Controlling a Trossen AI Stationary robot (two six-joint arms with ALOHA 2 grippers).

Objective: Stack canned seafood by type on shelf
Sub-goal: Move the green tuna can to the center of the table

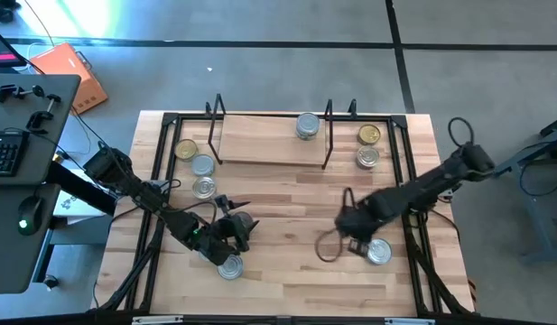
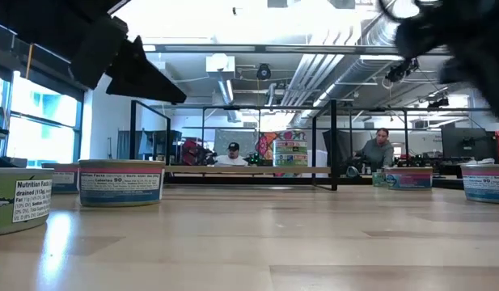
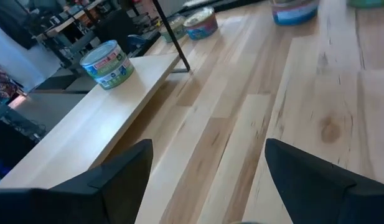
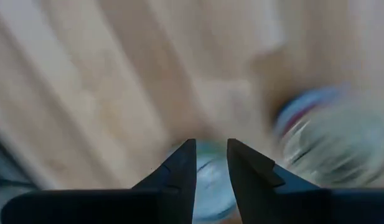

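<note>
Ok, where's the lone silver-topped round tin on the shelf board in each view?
High: silver-topped round metal tin at the light wooden shelf board's far edge.
Low: centre, on the board.
Left wrist: upper left, on the board.
Right wrist: not in it.
Shared landmark: that board.

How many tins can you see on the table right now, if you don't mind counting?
8: one on the shelf board, three left of it, two right of it, one at the left claw. Another is under the right claw.

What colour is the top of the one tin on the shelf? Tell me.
Silver. The tin on the shelf shows best in the left wrist view.
</note>
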